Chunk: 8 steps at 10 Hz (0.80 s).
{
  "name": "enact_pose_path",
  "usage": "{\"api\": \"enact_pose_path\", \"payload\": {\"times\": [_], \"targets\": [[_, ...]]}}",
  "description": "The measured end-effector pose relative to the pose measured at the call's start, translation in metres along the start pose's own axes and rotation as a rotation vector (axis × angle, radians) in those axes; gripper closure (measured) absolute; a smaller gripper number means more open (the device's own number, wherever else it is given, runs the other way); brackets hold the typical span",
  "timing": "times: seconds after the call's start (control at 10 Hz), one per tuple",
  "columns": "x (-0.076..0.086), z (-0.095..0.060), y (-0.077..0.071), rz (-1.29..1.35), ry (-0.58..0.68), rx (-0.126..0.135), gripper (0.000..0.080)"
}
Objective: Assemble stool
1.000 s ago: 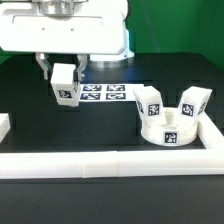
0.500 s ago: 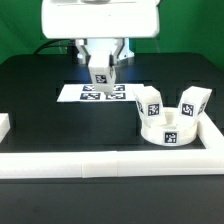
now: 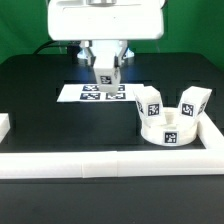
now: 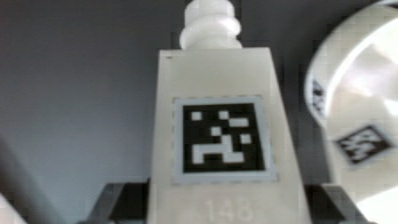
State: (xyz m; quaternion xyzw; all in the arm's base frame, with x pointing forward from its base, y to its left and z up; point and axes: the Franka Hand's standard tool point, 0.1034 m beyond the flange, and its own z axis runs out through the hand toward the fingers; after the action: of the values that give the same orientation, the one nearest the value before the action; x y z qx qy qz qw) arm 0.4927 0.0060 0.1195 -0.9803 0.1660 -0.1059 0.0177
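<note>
Left to right in the exterior view: a short white rail stub [image 3: 4,126] sits at the left edge of the black counter [image 3: 40,110], and a long white border rail [image 3: 110,163] runs across the front. Marker board [image 3: 100,93] lies flat mid-counter, behind centre. Above it the tool [image 3: 104,68] is clenched on one stool leg [image 3: 105,75], held clear of the counter, tag face toward the camera. Wrist view confirms: leg [image 4: 217,120] sits between the fingers [image 4: 128,200], knobbed peg end pointing away from the tool, tag in plain sight. Right of that, the round seat [image 3: 168,130] rests on the counter inside the rail corner with two legs [image 3: 151,102] standing up out of it, both tagged; whether they're fully seated in the sockets is hard to tell at this resolution. Room behind: green backdrop, arm housing white.
</note>
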Motion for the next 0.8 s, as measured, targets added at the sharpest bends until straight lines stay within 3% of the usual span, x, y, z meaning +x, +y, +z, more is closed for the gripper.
{"api": "enact_pose_path", "payload": {"times": [0.3, 0.5, 0.7, 0.8], "targets": [[-0.029, -0.005, -0.063, 0.093, 0.002, 0.037, 0.0462], [-0.026, -0.005, -0.056, 0.063, 0.0, 0.036, 0.0462], [-0.027, -0.004, -0.058, 0.05, 0.002, 0.036, 0.0462], [-0.027, -0.002, -0.066, 0.007, 0.021, 0.039, 0.0462]]}}
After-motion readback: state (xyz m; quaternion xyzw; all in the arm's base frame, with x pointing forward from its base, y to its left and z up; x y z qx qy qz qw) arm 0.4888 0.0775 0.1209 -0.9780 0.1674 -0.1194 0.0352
